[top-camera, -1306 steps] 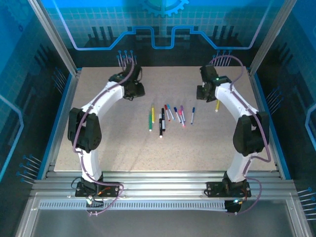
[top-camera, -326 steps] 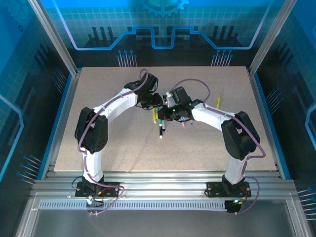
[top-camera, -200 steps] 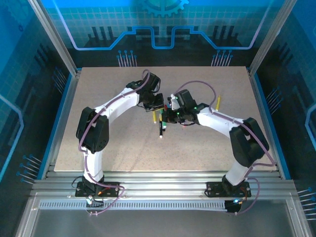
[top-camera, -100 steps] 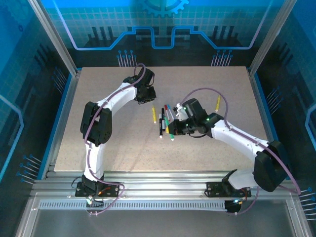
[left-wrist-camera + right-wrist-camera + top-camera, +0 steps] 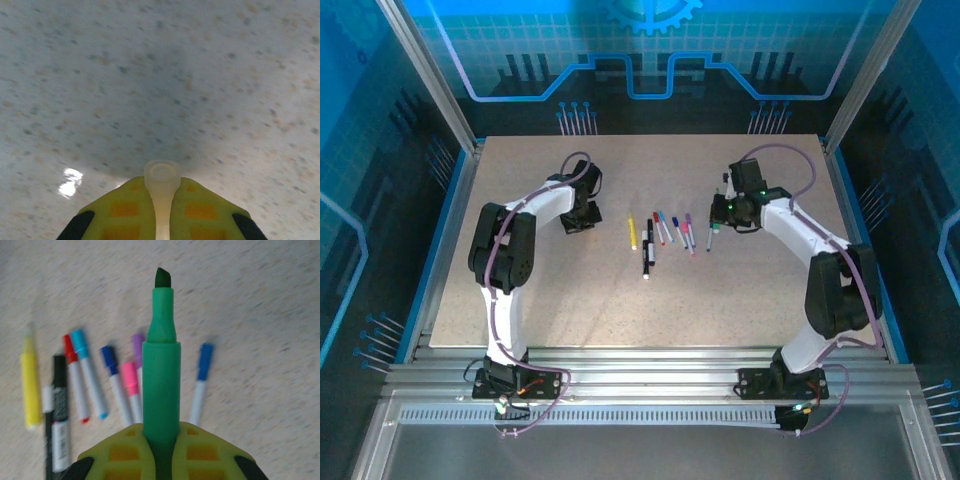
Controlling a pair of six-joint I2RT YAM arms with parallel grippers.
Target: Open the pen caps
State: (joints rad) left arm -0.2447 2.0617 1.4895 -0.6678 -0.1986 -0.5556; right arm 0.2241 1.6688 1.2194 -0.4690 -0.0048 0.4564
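L gripper clamped on a pale cap sticking out front; R gripper grips uncapped green marker, tip fwd.

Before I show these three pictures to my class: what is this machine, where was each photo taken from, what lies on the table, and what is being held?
These are two white robot arms bolted at the near edge of a speckled table. The wide picture looks down from above and behind them, with the left arm on the left and the right arm on the right. The other two pictures come from small cameras on the wrists, each looking out past its own gripper. Between the arms lies a row of pens: yellow, black, red, blue, pink and purple. The right gripper is shut on a green marker whose tip is bare. The left gripper is shut on a small pale cap, probably that marker's.
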